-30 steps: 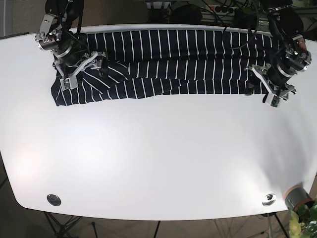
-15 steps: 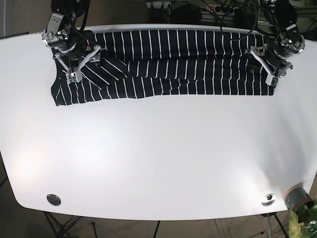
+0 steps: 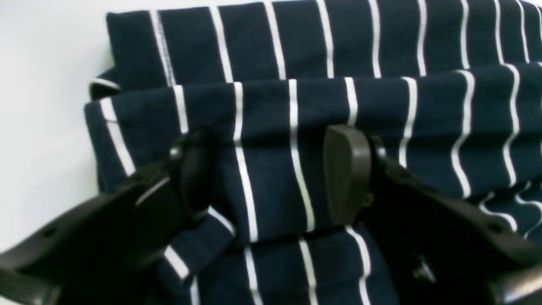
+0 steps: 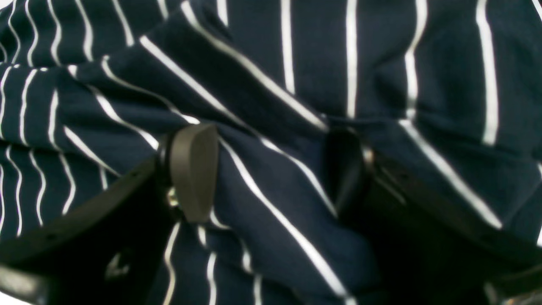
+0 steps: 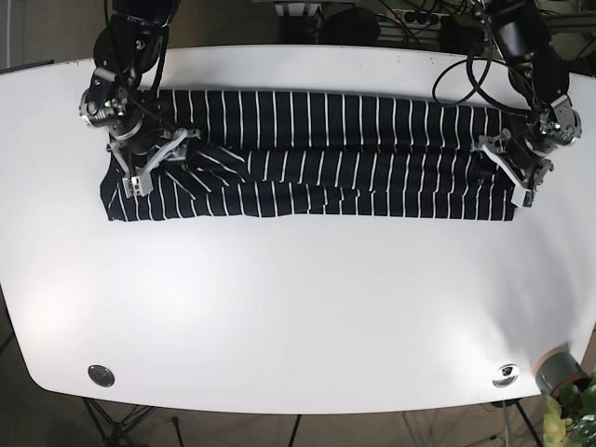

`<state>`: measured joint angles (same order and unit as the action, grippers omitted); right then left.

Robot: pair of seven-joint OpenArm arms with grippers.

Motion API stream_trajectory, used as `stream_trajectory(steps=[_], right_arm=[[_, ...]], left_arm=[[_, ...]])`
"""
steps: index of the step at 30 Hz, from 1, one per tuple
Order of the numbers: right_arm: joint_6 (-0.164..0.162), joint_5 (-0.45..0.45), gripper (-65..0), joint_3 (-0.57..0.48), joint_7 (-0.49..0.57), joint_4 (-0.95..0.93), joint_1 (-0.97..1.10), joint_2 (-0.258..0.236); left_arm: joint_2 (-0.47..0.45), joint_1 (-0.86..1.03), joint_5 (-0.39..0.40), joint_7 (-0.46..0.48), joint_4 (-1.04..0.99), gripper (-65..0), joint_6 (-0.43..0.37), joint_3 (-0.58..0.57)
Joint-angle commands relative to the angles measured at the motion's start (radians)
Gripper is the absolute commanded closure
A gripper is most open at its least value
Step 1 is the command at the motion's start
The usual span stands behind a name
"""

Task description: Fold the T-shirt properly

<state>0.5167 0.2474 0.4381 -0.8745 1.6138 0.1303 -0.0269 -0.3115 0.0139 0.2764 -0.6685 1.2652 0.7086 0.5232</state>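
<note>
T-shirt (image 5: 307,154): navy, white stripes, long rumpled band | both jaws spread apart over cloth, gripping nothing

T-shirt (image 5: 307,154) dragged nearer, both grippers lower

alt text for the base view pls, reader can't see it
A navy T-shirt with thin white stripes lies folded into a long band across the far side of a white table. The right gripper is at the band's left end in this view, the left gripper at its right end, both open over the cloth.
</note>
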Motion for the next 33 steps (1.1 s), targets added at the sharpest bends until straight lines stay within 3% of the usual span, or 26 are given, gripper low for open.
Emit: stream_trajectory(steps=[1, 8, 12, 17, 22, 24, 31, 33], right_arm=[[-0.02, -0.038, -39.3, 0.003, -0.041, -0.056, -0.056, -0.029], [-0.019, -0.036, -39.3, 0.0, -0.039, -0.211, -0.222, -0.069], [-0.019, -0.026, -39.3, 0.001, -0.044, -0.162, -0.235, -0.069], [-0.019, -0.026, -39.3, 0.001, -0.07, -0.076, -0.232, -0.066], [-0.019, -0.026, -38.8, -0.002, -0.094, -0.056, -0.232, -0.063], [-0.014, -0.024, -38.8, -0.002, -0.094, -0.056, -0.234, -0.055], [-0.011, -0.024, -39.3, -0.002, -0.093, -0.054, -0.237, -0.046], [-0.011, -0.024, -39.3, -0.002, -0.093, -0.057, -0.237, -0.046]], left_arm=[[-0.018, -0.035, -0.027, -0.035, -0.04, -37.8, -0.01, 0.002], [-0.018, -0.122, -0.024, -0.04, -0.097, -37.8, -0.01, 0.002], [-0.016, -0.127, -0.018, -0.061, -0.035, -37.9, -0.01, 0.01], [-0.008, -0.128, -0.016, -0.211, 0.14, -38.6, -0.01, 0.081], [-0.001, -0.128, 0.044, -0.339, 0.248, -48.8, -0.01, 0.15], [0.001, -0.125, 0.054, -0.362, 0.262, -49.9, -0.01, 0.168], [-0.001, -0.121, 0.06, -0.359, 0.158, -49.9, -0.01, 0.209], [-0.001, -0.119, 0.06, -0.314, 0.098, -49.9, -0.01, 0.216]])
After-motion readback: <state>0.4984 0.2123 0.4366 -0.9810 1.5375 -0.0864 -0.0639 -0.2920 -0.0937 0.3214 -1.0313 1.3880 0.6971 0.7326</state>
